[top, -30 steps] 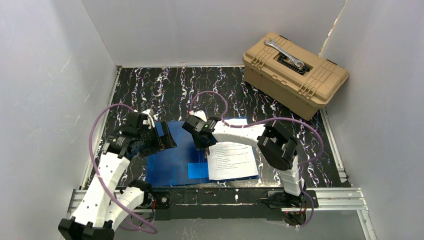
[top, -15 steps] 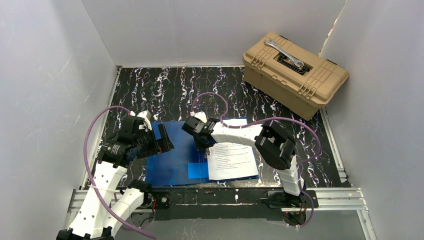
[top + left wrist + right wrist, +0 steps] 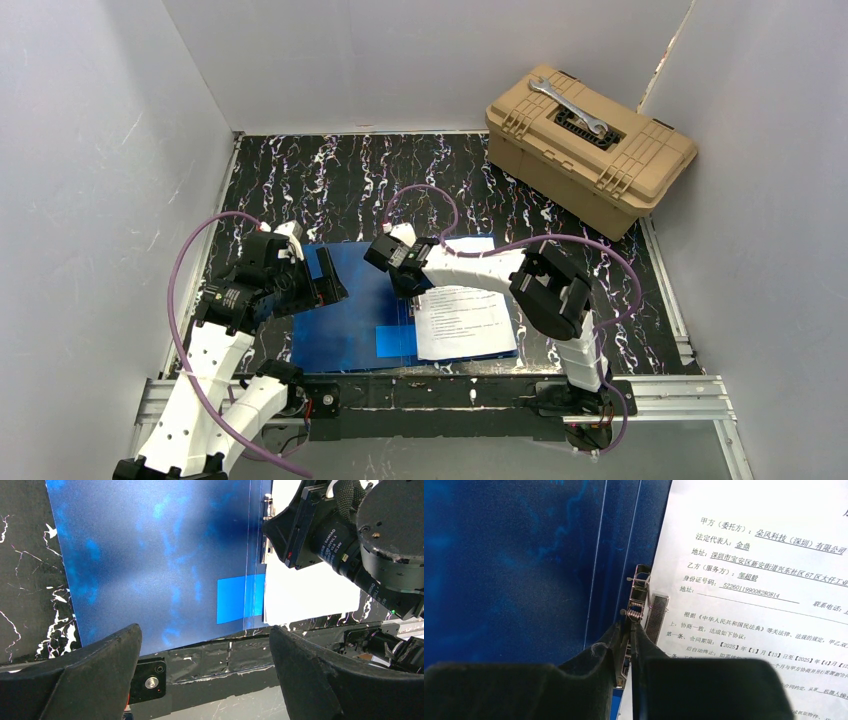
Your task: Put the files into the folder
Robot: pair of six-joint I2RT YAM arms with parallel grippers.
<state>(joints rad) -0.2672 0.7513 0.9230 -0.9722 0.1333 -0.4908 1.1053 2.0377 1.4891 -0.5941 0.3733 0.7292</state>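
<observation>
The blue folder point(image 3: 345, 320) lies open and flat near the table's front edge. The white printed files point(image 3: 465, 320) lie on its right half, beside the spine. My right gripper point(image 3: 405, 283) is at the spine, shut on the lever of the folder's metal clip point(image 3: 638, 592); its fingers point(image 3: 610, 645) pinch the thin metal, and the files point(image 3: 754, 580) lie just to the right. My left gripper point(image 3: 328, 282) is open and empty, above the folder's left cover point(image 3: 150, 555). The lighter blue pocket point(image 3: 240, 599) shows near the spine.
A tan toolbox point(image 3: 588, 150) with a wrench point(image 3: 568, 106) on its lid stands at the back right. Grey walls enclose the black marbled table point(image 3: 350, 180). The black front rail point(image 3: 225, 655) runs under my left fingers.
My left arm has drawn back a little to the left, away from the spine. My right gripper has closed at the clip; the folder and files have not moved.
</observation>
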